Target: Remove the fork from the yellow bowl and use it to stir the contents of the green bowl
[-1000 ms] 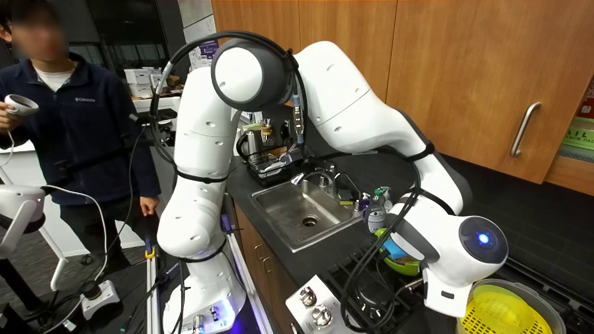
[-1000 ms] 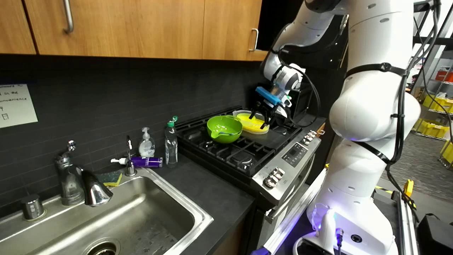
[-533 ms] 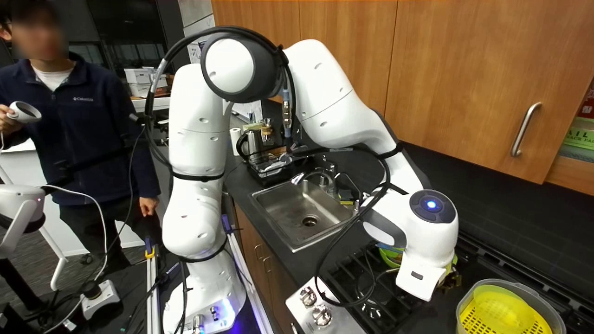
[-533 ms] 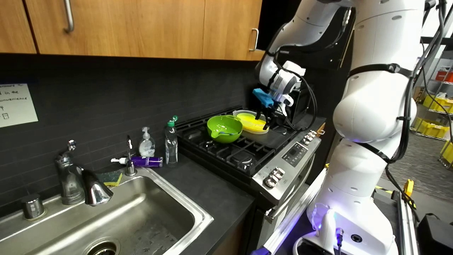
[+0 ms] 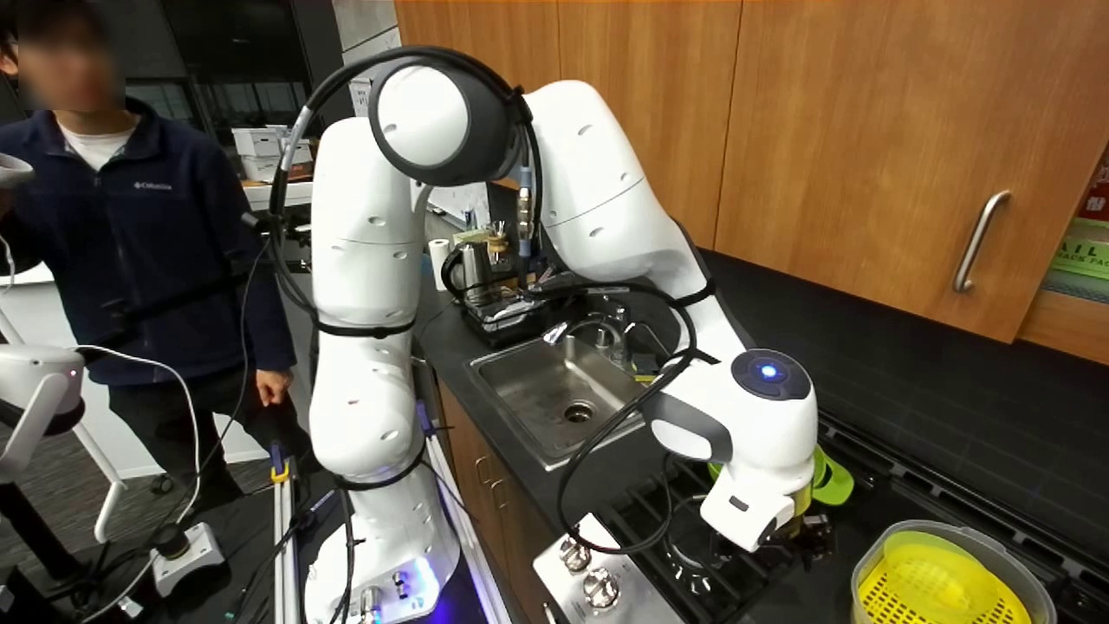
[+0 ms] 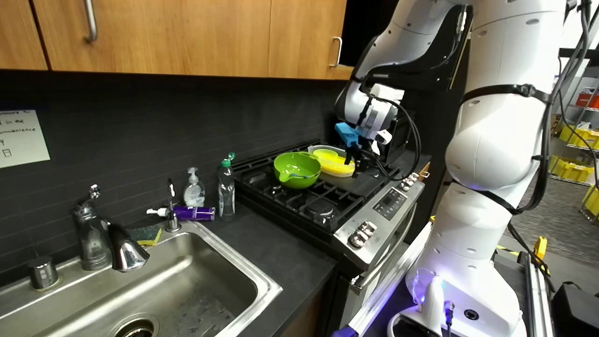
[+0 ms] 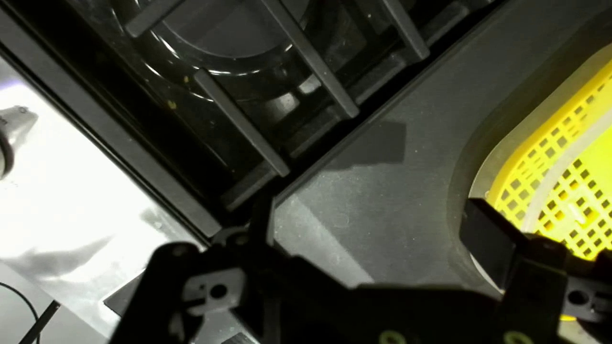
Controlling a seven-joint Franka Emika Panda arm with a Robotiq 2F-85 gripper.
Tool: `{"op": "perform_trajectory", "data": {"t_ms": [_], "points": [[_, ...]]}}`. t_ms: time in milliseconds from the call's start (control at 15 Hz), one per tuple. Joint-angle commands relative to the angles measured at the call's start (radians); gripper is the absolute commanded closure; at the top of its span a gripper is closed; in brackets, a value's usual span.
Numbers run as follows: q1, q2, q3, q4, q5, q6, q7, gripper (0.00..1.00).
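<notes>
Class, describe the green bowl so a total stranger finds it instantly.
Beyond the sink, in an exterior view, stands the stove. On it sits the green bowl, beside the yellow bowl. Of the two, only it is glossy lime green, with a pouring lip on its rim.

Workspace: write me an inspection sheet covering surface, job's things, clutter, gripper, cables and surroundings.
Surface: stove with grates and a flat plate.
Job's things: green bowl on the grates, with a bluish slim item in it too small to name; yellow bowl in a clear tub on the plate; no fork can be made out.
Clutter: purple bottle lying by the sink; clear bottle and pump bottle upright; sponge.
Gripper: open over the plate, beside the yellow bowl; nothing seen in it.
Cables: black cable strapped along the arm, a slack loop near the gripper.
Surroundings: cabinets; person standing nearby.
</notes>
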Motion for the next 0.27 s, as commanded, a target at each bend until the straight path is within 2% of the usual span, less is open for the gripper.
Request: {"op": "perform_trajectory", "data": {"t_ms": [0, 67, 133, 200], "points": [[0.020, -0.130, -0.023, -0.102, -0.064, 0.032, -0.022, 0.00], [0.020, -0.160, -0.025, -0.124, -0.091, 0.039, -0.047, 0.00], [-0.041, -0.066, 0.035, -0.053, -0.068, 0.024, -0.007, 0.00], [-0.042, -0.089, 0.036, -0.070, -0.083, 0.027, -0.014, 0.00]]}}
